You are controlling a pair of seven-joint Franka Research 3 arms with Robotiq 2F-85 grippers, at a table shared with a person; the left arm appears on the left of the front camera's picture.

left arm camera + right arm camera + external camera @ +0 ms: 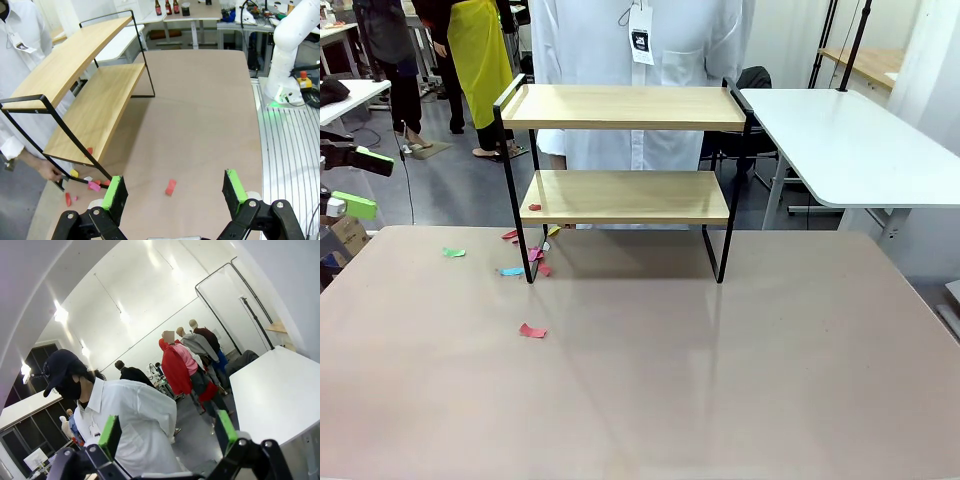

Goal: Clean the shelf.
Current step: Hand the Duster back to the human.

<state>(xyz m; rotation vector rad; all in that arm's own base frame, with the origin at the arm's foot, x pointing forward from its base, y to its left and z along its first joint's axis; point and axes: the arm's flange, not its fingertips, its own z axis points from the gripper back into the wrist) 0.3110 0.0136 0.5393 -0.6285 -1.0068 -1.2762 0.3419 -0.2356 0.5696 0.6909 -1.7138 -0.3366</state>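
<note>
The shelf (625, 150) stands at the far middle of the beige table, with two light wooden boards in a black frame. A small red scrap (534, 207) lies on its lower board at the left end. My left gripper (362, 183) hovers open at the table's left edge. In the left wrist view the gripper (175, 192) is open above the table, and a red scrap (171, 186) lies on the tabletop between its fingers. The shelf (95, 100) stands to the left. My right gripper (167, 435) is open, raised and pointing at the room, with nothing between its fingers.
Coloured paper scraps lie by the shelf's left leg: green (453, 252), blue (510, 271), pink (535, 255) and red (532, 330). A person in a white coat (640, 60) stands behind the shelf, one hand (47, 172) low by its leg. A white table (850, 140) stands at the far right.
</note>
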